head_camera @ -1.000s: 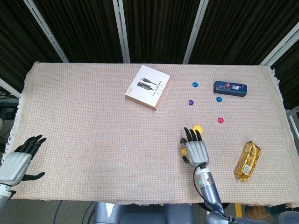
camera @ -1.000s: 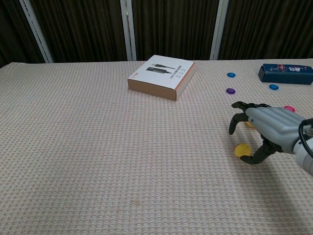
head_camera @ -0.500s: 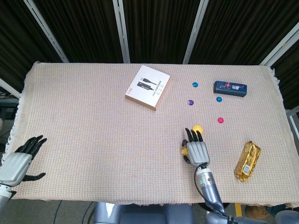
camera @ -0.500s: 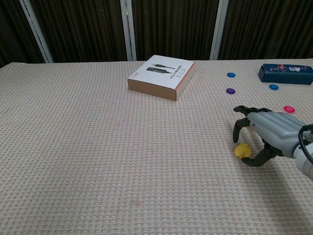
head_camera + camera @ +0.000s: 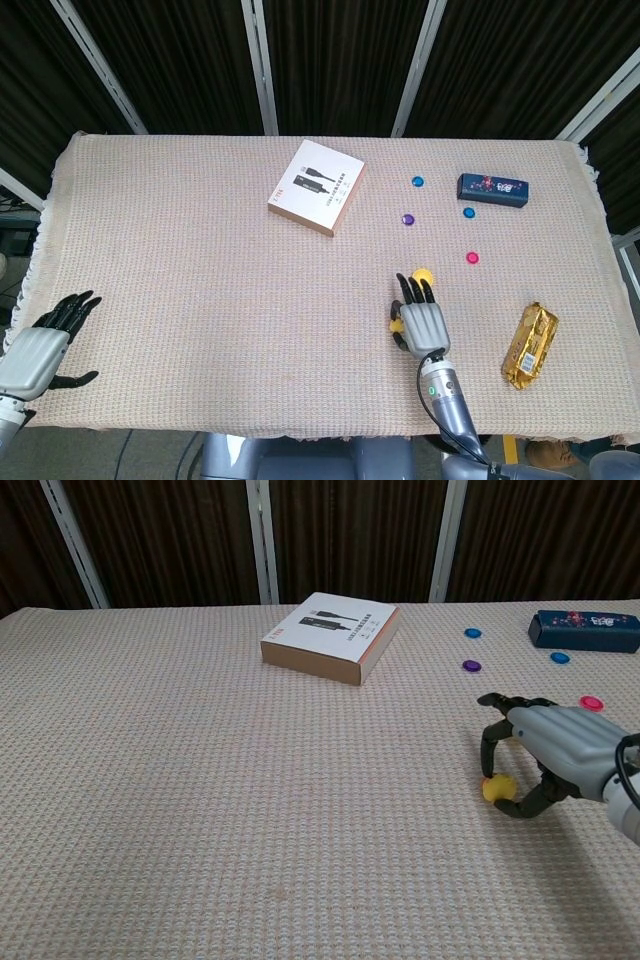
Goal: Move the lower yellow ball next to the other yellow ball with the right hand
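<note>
The lower yellow ball (image 5: 497, 789) lies on the woven cloth at the right side; in the head view only a sliver of this ball (image 5: 396, 325) shows at the left edge of my right hand (image 5: 421, 322). My right hand (image 5: 553, 755) arches over it, a fingertip and the thumb pinching the ball from either side. The other yellow ball (image 5: 423, 276) sits just beyond the fingertips, further from me. My left hand (image 5: 36, 348) hovers over the table's near left edge, fingers spread and holding nothing.
A white box (image 5: 316, 186) lies at the back centre and a dark blue box (image 5: 492, 187) at the back right. Small discs, blue (image 5: 418, 182), purple (image 5: 407, 219) and pink (image 5: 472, 258), dot the cloth between them. A gold snack packet (image 5: 529, 344) lies right of my hand.
My right hand has lowered slightly and its fingers have curled in onto the lower yellow ball. The left hand has stayed put.
</note>
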Controlling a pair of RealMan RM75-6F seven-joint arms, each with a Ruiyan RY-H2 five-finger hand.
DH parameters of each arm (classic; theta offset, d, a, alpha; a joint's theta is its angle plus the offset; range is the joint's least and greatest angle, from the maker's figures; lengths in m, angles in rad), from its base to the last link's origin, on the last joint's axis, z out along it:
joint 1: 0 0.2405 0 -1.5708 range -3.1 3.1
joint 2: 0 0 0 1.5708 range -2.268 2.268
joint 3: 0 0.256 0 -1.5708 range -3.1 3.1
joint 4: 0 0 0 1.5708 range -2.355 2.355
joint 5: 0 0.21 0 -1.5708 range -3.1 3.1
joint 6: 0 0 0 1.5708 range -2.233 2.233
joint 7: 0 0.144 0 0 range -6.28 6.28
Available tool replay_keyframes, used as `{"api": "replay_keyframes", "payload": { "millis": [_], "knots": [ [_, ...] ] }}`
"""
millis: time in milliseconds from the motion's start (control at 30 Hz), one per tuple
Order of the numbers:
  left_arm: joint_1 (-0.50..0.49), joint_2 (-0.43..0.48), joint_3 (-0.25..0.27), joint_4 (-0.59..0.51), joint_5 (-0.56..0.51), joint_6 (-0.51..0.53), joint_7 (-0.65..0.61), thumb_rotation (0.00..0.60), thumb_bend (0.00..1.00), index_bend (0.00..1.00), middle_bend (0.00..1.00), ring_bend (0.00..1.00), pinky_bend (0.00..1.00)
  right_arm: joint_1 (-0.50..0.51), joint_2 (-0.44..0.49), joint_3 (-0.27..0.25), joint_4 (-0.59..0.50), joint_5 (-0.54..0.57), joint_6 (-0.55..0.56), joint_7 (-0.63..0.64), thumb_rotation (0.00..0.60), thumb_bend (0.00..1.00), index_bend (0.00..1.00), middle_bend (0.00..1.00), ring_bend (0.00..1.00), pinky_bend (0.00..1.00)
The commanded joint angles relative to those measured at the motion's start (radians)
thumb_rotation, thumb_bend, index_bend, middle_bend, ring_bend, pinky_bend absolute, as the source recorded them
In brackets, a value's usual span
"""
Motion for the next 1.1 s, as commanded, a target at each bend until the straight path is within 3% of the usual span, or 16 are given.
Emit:
{"api": "replay_keyframes", "payload": {
  "millis": [33, 633, 1100],
  "knots": [
    [0.000, 0.000, 0.000, 0.000, 0.000, -0.001, 0.000, 0.600, 0.00, 0.00, 0.00, 0.00, 0.22, 0.001, 0.002, -0.001, 0.000, -0.002, 0.001, 0.002, 0.600, 0.24, 0.51, 0.00, 0.00, 0.00],
    [-0.002, 0.000, 0.000, -0.002, -0.001, -0.002, 0.003, 0.600, 0.00, 0.00, 0.00, 0.00, 0.22, 0.015, 0.025, 0.022, -0.014, -0.004, 0.004, 0.010, 0.600, 0.24, 0.51, 0.00, 0.00, 0.00],
    [-0.002, -0.002, 0.006, 0.004, 0.021, 0.004, -0.001, 0.600, 0.00, 0.00, 0.00, 0.00, 0.22, 0.090, 0.036, 0.109, 0.033, 0.031, -0.044, 0.008, 0.600, 0.24, 0.52, 0.00, 0.00, 0.00]
  ]
}}
